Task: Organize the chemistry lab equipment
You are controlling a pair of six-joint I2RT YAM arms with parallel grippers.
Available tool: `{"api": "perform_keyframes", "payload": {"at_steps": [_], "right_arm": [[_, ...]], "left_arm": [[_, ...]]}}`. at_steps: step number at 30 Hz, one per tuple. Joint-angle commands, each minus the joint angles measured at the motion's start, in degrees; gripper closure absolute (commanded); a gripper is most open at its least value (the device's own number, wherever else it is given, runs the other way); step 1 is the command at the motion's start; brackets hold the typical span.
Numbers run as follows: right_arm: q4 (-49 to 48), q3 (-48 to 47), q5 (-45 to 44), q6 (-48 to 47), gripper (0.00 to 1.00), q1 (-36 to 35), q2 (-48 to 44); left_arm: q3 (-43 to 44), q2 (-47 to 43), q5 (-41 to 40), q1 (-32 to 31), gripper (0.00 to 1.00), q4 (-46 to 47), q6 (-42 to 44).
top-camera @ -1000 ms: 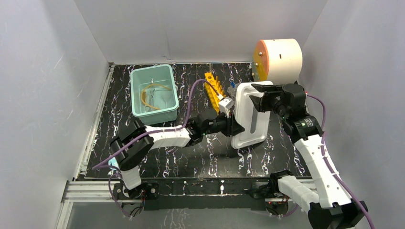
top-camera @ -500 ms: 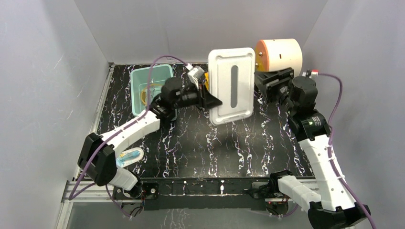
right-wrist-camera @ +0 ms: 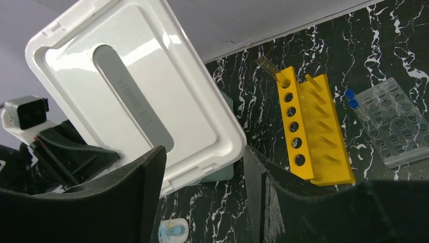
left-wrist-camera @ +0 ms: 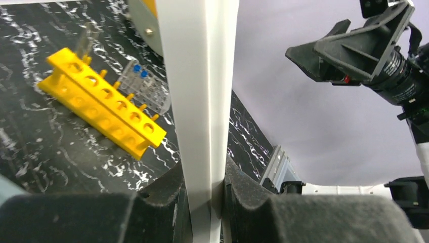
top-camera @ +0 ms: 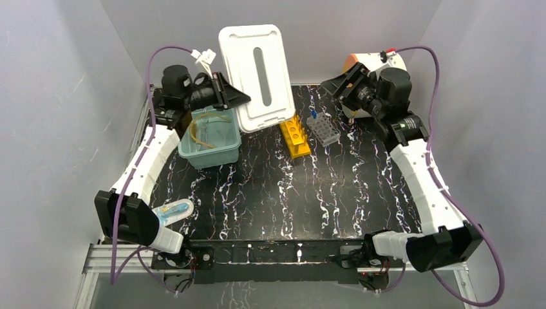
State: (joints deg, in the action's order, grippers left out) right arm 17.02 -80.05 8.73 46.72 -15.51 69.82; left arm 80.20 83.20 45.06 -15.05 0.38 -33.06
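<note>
My left gripper (top-camera: 225,98) is shut on the edge of a white box lid (top-camera: 256,76) and holds it high, tilted, to the right of the teal bin (top-camera: 212,149). The lid also shows edge-on in the left wrist view (left-wrist-camera: 200,91) and flat in the right wrist view (right-wrist-camera: 131,96). An amber rubber tube (top-camera: 205,132) lies in the bin. The yellow rack with round holes (top-camera: 295,136) and the clear plastic tube rack (top-camera: 324,131) stand at the back middle. My right gripper (top-camera: 341,87) is open and empty, raised at the back right.
A cream cylinder with an orange end (top-camera: 376,61) sits at the back right behind my right arm. A small clear and blue item (top-camera: 172,211) lies at the near left by the left arm's base. White walls enclose the black marbled table (top-camera: 290,193).
My left gripper has swung the white lid from the table's right middle up and left to beside the teal bin. My right arm has pulled back and up to the back right.
</note>
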Motion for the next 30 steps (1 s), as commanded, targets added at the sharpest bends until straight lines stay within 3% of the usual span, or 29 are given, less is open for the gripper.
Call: {"api": "perform_keyframes", "payload": {"at_steps": [1,7,14,23,30], "right_arm": [[-3.2,-6.6,5.4,-8.8,0.34,-0.3,3.1],[-2.5,-11.1,6.7,-11.9,0.35,-2.5,9.9],[1.8,-18.2,0.7,-18.8,0.34,-10.7,18.5],[1.4,-21.9,-4.1,-24.7,0.35,-20.8,27.1],[1.7,-24.0,-3.1,-26.6,0.39,-23.9,33.6]], "left_arm": [[4.9,0.3,6.7,5.1,1.00,-7.5,-0.8],[2.4,0.2,16.1,14.7,1.00,-4.3,-8.0],[-2.5,-2.5,20.5,25.7,1.00,-4.9,-11.6],[-7.1,-4.8,20.5,29.5,1.00,-13.0,-5.4],[-10.1,-6.7,12.2,30.5,1.00,-21.3,-1.8]]}}
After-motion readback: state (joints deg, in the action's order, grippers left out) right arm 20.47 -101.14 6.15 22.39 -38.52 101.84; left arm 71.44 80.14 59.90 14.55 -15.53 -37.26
